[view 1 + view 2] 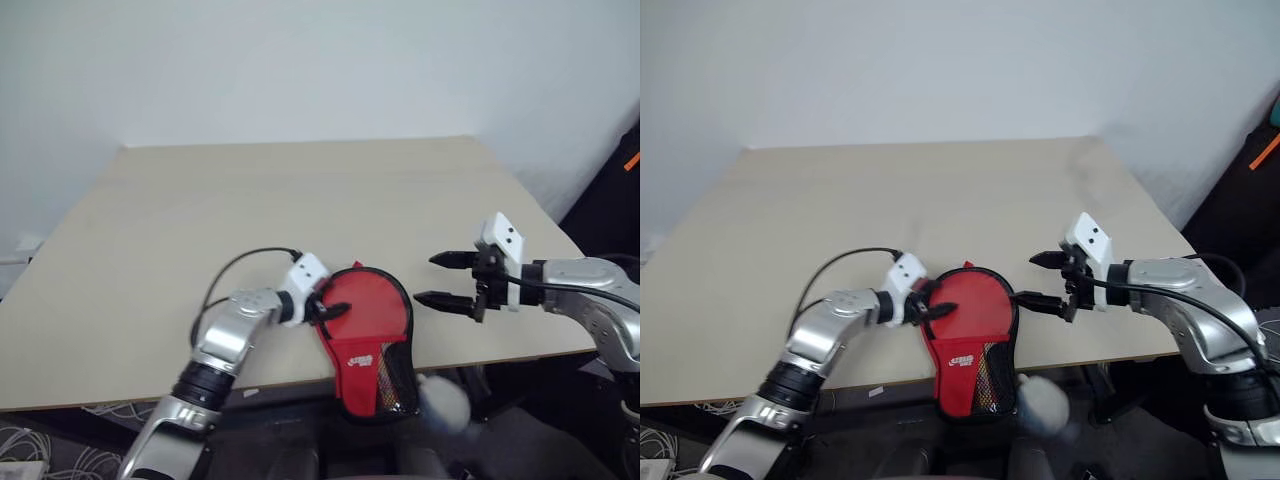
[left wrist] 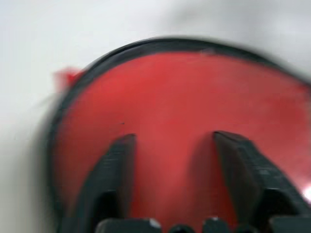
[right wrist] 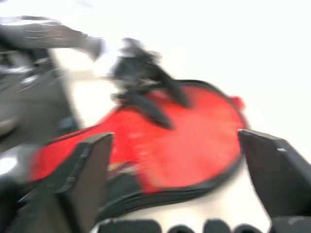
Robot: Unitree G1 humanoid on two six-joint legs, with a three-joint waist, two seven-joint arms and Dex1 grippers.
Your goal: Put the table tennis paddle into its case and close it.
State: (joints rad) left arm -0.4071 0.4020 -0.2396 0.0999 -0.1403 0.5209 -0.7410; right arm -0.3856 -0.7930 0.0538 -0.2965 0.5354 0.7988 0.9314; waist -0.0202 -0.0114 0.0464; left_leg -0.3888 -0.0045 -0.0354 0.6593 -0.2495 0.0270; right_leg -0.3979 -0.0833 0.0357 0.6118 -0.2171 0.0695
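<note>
red-faced round paddle (image 1: 362, 305) sits in its black-trimmed soft case (image 1: 392, 385) overhanging the beige table (image 1: 300, 200) edge; both grippers, left (image 1: 328, 311) and right (image 1: 440, 280), spread empty; a nudge could tip it off

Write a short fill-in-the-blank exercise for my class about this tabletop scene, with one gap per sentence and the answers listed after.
1. The paddle seen through the case has a face coloured ____.
2. The case lies at the near edge of the ____, partly overhanging it.
3. The fingers of the right tool are spread ____.
4. The left tool is at the case's ____ end.

Missing words: red; table; open; round
</note>
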